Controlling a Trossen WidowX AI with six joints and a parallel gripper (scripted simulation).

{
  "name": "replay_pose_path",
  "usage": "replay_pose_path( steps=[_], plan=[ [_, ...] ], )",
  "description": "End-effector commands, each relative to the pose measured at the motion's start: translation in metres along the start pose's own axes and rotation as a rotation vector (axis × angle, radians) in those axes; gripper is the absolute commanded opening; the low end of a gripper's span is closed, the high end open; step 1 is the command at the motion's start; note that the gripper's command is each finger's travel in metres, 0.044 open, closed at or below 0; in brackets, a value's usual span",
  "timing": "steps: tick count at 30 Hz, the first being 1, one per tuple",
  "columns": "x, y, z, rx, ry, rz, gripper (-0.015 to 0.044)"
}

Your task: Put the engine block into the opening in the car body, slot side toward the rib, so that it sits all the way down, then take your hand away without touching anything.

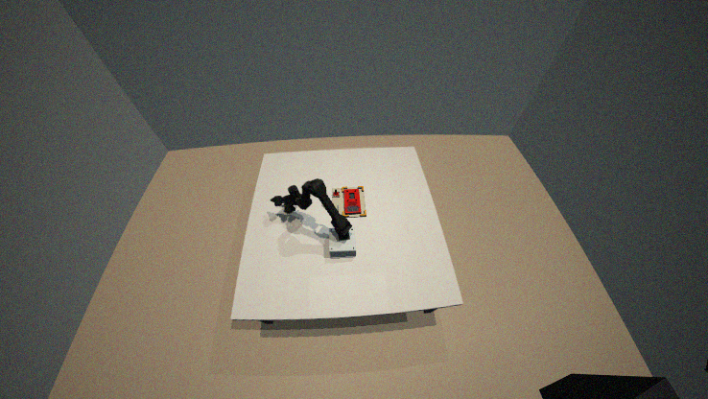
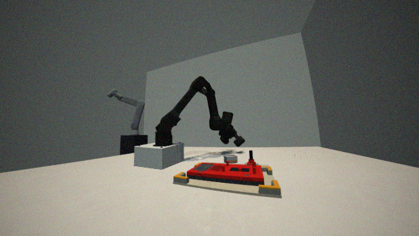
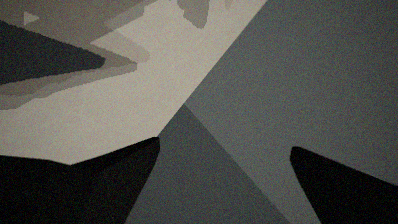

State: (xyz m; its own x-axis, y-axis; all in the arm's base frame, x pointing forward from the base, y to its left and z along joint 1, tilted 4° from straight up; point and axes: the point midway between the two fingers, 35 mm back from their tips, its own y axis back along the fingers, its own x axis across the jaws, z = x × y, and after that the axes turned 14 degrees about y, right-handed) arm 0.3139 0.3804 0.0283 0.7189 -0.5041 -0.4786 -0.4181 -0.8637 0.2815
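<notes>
The red car body (image 1: 351,190) (image 2: 205,172) lies flat, with dark openings in its top. A small grey block (image 2: 230,158), perhaps the engine block, is behind it in the exterior view; too small to identify surely. A small red part with a black post (image 1: 335,193) (image 2: 250,155) stands beside the body. My gripper (image 1: 281,204) (image 2: 232,141) (image 3: 223,147) is open and empty, above the table left of the car body in the top view. Whether anything sits inside the body's openings is too small to tell.
A pale tray (image 1: 364,203) (image 2: 222,185) with orange-topped corner blocks (image 2: 269,189) holds the car body. My arm's grey base box (image 1: 342,247) (image 2: 147,156) is near the tray. The white table (image 1: 396,257) carries them. Another grey arm (image 2: 137,116) stands in the background.
</notes>
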Motion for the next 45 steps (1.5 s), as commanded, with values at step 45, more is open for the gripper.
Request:
replay_pose_path(
  steps=[45],
  plan=[
    [0.121,0.103,-0.012,0.043,-1.427,0.785,0.044]
  ],
)
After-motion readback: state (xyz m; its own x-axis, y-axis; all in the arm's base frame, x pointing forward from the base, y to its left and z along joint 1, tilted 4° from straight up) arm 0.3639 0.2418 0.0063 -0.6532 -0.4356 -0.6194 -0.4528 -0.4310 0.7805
